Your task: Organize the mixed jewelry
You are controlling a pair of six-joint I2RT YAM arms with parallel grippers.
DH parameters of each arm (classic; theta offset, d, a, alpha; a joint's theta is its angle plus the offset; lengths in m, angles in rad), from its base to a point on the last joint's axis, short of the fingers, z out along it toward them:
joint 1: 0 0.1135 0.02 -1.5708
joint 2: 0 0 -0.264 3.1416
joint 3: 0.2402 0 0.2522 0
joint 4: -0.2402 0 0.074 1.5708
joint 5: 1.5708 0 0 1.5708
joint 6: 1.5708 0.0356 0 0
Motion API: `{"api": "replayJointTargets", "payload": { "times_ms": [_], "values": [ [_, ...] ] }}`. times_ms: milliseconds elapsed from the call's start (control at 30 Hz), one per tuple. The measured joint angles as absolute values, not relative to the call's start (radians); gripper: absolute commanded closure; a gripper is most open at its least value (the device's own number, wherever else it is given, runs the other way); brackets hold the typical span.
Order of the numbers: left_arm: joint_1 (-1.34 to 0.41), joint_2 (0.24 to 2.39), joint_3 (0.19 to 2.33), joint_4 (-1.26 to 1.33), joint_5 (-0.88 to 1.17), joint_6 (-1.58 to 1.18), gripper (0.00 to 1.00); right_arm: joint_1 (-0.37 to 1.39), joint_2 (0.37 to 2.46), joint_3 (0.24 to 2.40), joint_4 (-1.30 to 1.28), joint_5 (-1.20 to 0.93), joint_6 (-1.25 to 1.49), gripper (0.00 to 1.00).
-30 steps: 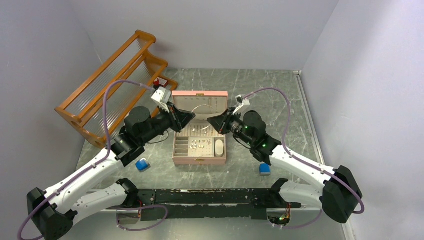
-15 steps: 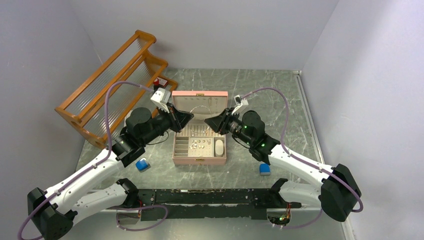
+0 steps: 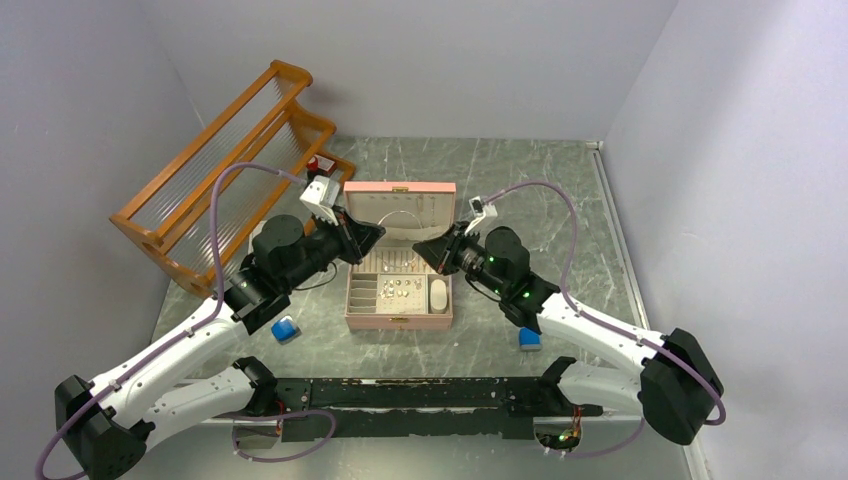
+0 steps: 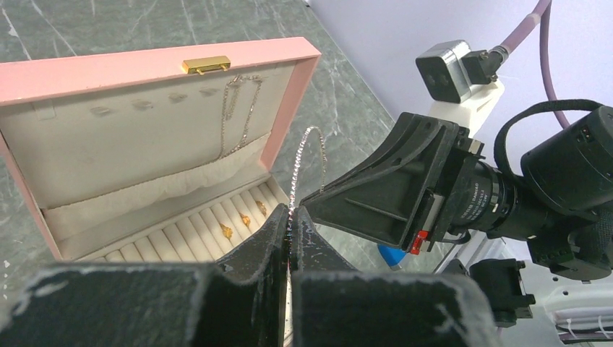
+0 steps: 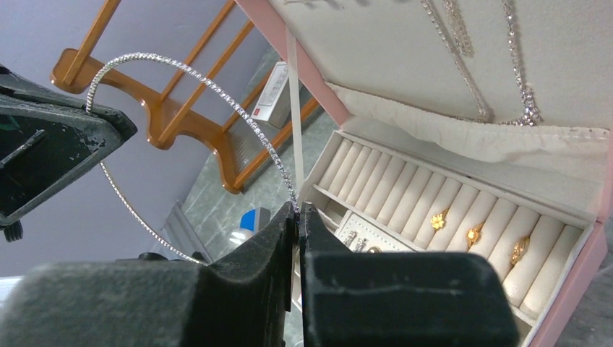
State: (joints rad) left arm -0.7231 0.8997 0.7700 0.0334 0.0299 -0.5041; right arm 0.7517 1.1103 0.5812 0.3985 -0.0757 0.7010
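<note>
A thin sparkling wire hoop [image 3: 401, 214] hangs over the open pink jewelry box [image 3: 398, 321], held at both ends. My left gripper [image 3: 377, 233] is shut on one end of the hoop [image 4: 306, 141], at its fingertips in the left wrist view [image 4: 290, 224]. My right gripper [image 3: 421, 247] is shut on the other end [image 5: 217, 85], at its fingertips in the right wrist view [image 5: 298, 211]. Small gold rings [image 5: 473, 233] sit in the box's ring rolls. Tiny silver and gold pieces [image 3: 401, 290] lie in the tray. Thin chains [image 4: 236, 116] hang inside the lid.
An orange wooden rack [image 3: 220, 170] stands at the back left. A blue block [image 3: 285, 328] lies left of the box and another [image 3: 529, 338] lies to its right. A white oval item [image 3: 438, 295] sits in the box's right compartment.
Both grippers keep hold of the hoop. The right gripper has dipped slightly toward the box and the left has hardly moved.
</note>
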Motion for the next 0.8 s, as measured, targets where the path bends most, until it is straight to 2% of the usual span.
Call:
{"api": "replayJointTargets", "payload": {
  "times_ms": [67,267,333,533,800],
  "values": [
    [-0.723,0.900,0.770,0.026,0.027,-0.505,0.87,0.752,1.108,0.575,0.400,-0.076,0.706,0.99],
    [-0.723,0.900,0.770,-0.004,-0.006,-0.517,0.45,0.752,1.112,0.575,0.400,-0.068,0.709,1.00],
    [-0.723,0.900,0.770,-0.024,-0.046,-0.530,0.35,0.752,1.121,0.576,0.403,-0.057,0.705,1.00],
    [-0.715,0.919,0.771,-0.104,-0.195,-0.570,0.20,0.752,1.187,0.609,0.411,-0.033,0.679,1.00],
    [-0.710,0.962,0.777,-0.128,-0.288,-0.600,0.19,0.752,1.288,0.708,0.451,-0.027,0.597,1.00]
  ]
}}
